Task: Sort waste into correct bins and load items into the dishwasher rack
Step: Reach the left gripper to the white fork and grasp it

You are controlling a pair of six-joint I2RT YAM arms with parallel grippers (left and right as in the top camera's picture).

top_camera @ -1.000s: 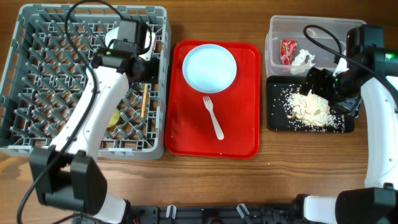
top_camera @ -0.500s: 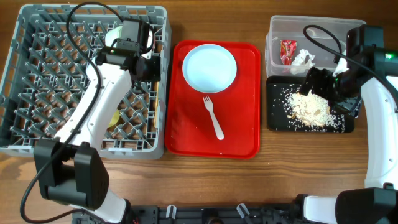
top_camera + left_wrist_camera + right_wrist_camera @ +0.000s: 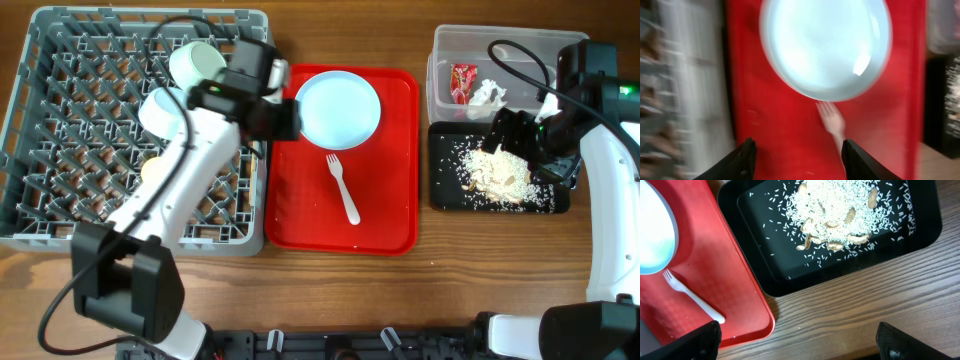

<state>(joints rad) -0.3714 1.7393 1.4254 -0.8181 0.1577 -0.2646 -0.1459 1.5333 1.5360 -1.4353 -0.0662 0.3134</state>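
Note:
Two pale bowls [image 3: 197, 62] [image 3: 160, 108] lie in the grey dishwasher rack [image 3: 60, 130], and a bit of the yellow cup [image 3: 150, 169] shows beside my left arm. The white plate [image 3: 338, 108] [image 3: 827, 45] and the white fork [image 3: 343, 188] [image 3: 690, 298] lie on the red serving tray [image 3: 385, 220]. My left gripper [image 3: 287, 118] [image 3: 797, 160] hangs open and empty over the tray's left side, just short of the plate. My right gripper [image 3: 508, 132] [image 3: 800, 342] is wide open above the black tray [image 3: 445, 195] [image 3: 765, 275], which holds the food scraps [image 3: 500, 172] [image 3: 840, 210].
The clear tub [image 3: 480, 45] at the back right holds the red wrapper [image 3: 463, 82] and the crumpled napkin [image 3: 488, 95]. Bare wooden table [image 3: 850, 315] runs along the front of both trays.
My left gripper has opened, letting go of a thin yellowish utensil in the rack, and has swung right from the rack to over the red tray. The right arm has not moved.

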